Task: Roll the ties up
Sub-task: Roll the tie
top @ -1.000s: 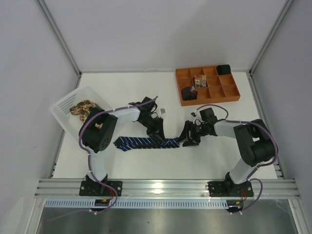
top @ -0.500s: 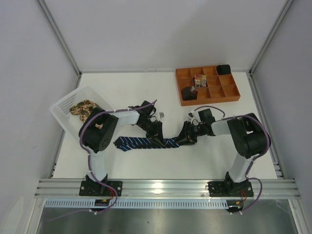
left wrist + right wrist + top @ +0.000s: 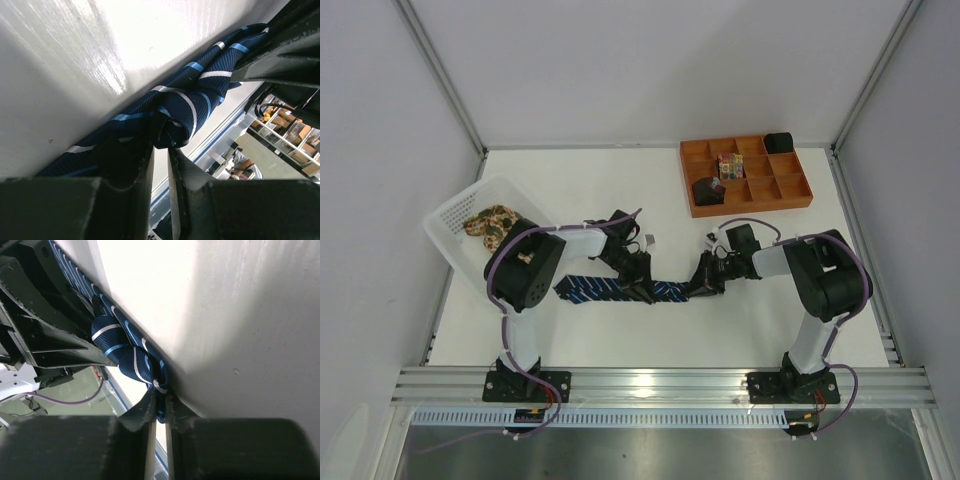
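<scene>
Now: navy tie [image 3: 600, 290] lies on worktop [image 3: 570, 200], long axis left-right, between arms. Right end effector [image 3: 692, 290] pinched nearly closed on tie's bunched right end. Left end effector [image 3: 640, 290] clamps fold just beside it. Loose length trails leftward, nearer left arm.

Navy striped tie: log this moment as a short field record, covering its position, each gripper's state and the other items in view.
navy tie: lying flat, left to right, bunched into a fold near its right end
left gripper: shut on the bunched fold
right gripper: shut on the tie's right end
floral tie: in the white basket, at the left
orange tray: back right, rolled items in some compartments
</scene>
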{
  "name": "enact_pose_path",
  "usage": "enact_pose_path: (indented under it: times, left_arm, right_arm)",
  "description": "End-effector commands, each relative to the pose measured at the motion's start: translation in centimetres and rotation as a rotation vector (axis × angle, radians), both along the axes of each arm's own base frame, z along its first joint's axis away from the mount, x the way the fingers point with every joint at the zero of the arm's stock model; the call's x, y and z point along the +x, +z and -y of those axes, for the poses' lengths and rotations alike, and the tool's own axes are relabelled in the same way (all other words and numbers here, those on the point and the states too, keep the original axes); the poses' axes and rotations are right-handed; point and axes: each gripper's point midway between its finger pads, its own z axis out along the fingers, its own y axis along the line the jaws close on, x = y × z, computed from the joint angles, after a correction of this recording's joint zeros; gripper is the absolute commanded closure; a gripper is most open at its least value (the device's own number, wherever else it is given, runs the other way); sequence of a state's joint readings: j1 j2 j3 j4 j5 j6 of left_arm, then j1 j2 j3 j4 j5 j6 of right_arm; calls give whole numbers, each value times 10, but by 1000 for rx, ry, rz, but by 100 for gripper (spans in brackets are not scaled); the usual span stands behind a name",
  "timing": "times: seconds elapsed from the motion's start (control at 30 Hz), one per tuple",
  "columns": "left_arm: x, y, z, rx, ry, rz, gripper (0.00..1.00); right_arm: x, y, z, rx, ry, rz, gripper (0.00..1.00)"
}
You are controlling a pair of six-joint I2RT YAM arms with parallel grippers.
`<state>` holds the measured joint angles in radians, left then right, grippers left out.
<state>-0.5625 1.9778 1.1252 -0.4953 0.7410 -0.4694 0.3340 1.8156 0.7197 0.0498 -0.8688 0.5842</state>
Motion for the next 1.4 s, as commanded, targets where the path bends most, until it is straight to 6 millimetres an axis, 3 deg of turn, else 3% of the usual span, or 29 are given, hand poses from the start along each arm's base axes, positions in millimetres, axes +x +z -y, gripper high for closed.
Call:
enact_pose_path:
  times: [0.0,0.2,0.33,0.43,0.6,0.8,0.9,0.97,1.03,1.1,1.13,1.37]
  left_arm:
    - [7,8,5,-21,-17,52,77]
    - [14,46,14,-87,-22,91,76]
    - [30,64,24,-118,-10,134,75]
    - [40,60,30,-115,3,134,75]
    - [45,37,34,-100,13,92,75]
    - [34,19,29,-76,4,59,75]
    - [31,17,28,-73,1,59,75]
    - [30,16,27,-69,4,57,75]
    - [31,14,26,-64,10,62,75]
    - [31,14,26,-67,12,61,75]
    - [31,15,27,-69,11,63,75]
    - [33,17,28,-75,5,69,75]
  right_arm:
    - [9,-1,5,-47,-2,47,97]
    - [9,-3,9,-100,-1,69,100]
    - [12,0,10,-155,14,114,100]
    - [10,1,9,-159,30,124,100]
    - [10,0,12,-193,42,140,100]
    - [14,3,15,-259,62,177,100]
    - [14,14,8,-212,74,196,100]
    - [17,16,8,-223,61,193,91]
    - [21,19,6,-211,41,189,69]
    - [25,23,5,-194,27,189,63]
    - [27,23,5,-191,22,187,55]
    - [38,21,7,-150,-13,158,48]
